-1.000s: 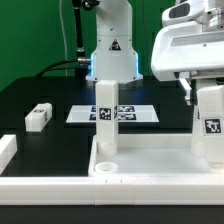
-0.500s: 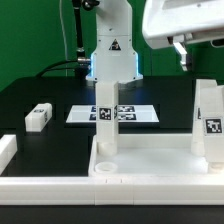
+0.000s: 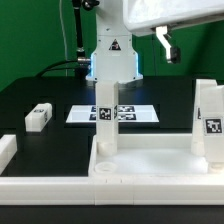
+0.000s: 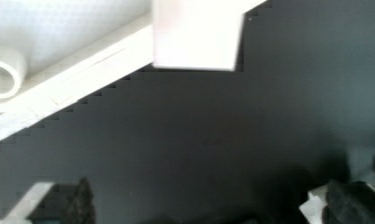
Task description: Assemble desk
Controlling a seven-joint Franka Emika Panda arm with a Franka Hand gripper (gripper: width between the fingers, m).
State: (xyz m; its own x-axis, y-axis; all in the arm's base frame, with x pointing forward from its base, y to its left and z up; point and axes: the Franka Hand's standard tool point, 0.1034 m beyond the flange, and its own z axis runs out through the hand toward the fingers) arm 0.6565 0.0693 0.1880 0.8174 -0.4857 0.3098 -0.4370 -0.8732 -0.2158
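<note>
Claw spread, high above desk rim

A black counter fills most of the exterior view, matte and dark. Near its middle, toward the far side, the marker board lies flat, a thin white sheet printed with black-and-white tags; part of it is hidden. At the near edge on the exterior view's left sits the end of a low white rail. Behind the counter hangs a green backdrop. The wrist view shows the same dark counter surface, slightly blurred.
</note>
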